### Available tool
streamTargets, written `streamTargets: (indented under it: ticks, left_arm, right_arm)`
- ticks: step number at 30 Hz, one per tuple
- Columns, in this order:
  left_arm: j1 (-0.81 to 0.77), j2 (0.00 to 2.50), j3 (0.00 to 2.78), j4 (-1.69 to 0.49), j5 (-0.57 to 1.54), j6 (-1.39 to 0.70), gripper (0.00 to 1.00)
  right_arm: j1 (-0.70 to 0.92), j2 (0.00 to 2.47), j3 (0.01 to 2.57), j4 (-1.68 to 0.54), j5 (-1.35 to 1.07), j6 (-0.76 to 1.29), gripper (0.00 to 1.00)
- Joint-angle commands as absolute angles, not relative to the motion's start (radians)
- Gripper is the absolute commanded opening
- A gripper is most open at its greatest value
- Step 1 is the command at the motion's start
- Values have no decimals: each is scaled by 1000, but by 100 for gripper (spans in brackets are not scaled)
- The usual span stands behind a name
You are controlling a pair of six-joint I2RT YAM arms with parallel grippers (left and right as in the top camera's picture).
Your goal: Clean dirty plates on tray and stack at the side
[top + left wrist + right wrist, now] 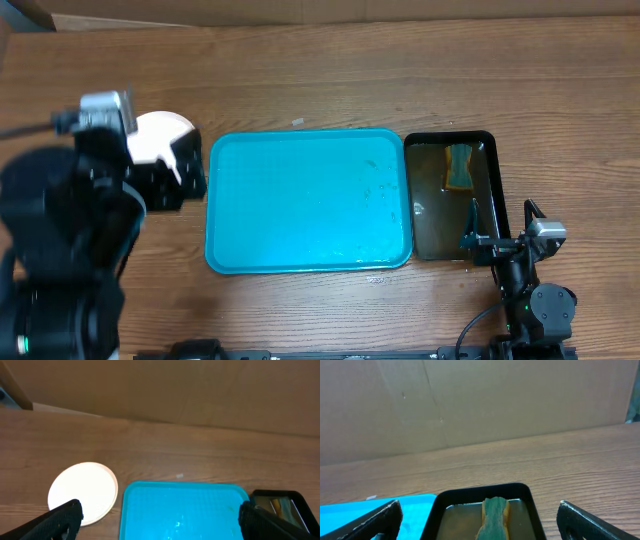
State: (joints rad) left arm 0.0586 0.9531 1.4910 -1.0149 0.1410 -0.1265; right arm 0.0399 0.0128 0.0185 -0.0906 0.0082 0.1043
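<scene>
On the tabletop (350, 80) left of the tray (300, 200), the plates (82, 492), seemingly stacked, look stiff, slick, best pinched at the rim; left tool (160, 522) and right tool (480, 520) gape wide.

Overhead, the left arm (60, 250) is a dark blur covering the lower edge of the white plate (160, 135); whether others lie under it cannot be told. In the left wrist view the bottom edge cuts off the turquoise tray (200, 510), and one fingertip (60, 517) hides the plate's near rim. In the right wrist view the black tray (480, 491) and the sponge (495, 512) run off the bottom edge. A pale speck (297, 122) beyond the turquoise tray is too small to identify.
</scene>
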Motion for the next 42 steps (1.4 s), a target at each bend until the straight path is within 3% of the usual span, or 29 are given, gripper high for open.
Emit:
streamTargets:
  ticks: [1,13,25,30,35,42]
  left_arm:
    - [59,828,1361,-1044,123,-108,100]
    - [57,444,881,-896,98,-204,100]
    - [57,106,328,30,118,-262,100]
    - [57,27,189,299,56,-263,100]
    - [57,4,102,375,14,-263,100]
    - [57,4,41,256,-5,-263,100]
  right_arm:
    - [37,3,8,-83,25,104,100]
    - [37,3,8,-83,25,104,100]
    - [37,3,8,-83,25,104,100]
    - [37,3,8,-83,25,104,100]
    - [37,3,8,-83,25,104,100]
    - [37,3,8,-83,25,104,100]
